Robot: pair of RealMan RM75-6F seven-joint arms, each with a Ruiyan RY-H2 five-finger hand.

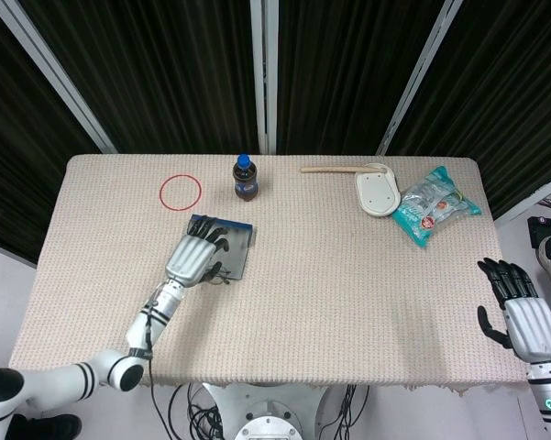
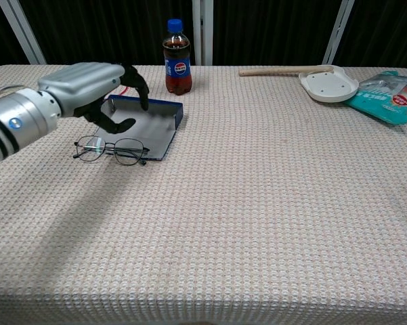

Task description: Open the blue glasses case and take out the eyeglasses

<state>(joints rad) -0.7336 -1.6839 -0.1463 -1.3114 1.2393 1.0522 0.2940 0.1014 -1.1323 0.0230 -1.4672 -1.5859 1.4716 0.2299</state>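
Note:
The blue glasses case (image 2: 143,127) lies open and flat on the cloth, left of centre, also seen from the head view as the case (image 1: 235,248). The eyeglasses (image 2: 111,149) rest on the cloth at the case's near edge, outside it; from above only a bit of the eyeglasses (image 1: 222,276) shows beside the hand. My left hand (image 2: 87,84) hovers over the case's left part, fingers (image 2: 136,80) apart and slightly curled, holding nothing; from above the left hand (image 1: 192,258) covers that part. My right hand (image 1: 523,316) stays off the table's front right corner, fingers spread and empty.
A cola bottle (image 2: 177,48) stands just behind the case. A red ring (image 1: 181,192) lies at the back left. At the back right are a white long-handled scoop (image 2: 327,82) and a teal snack bag (image 2: 387,89).

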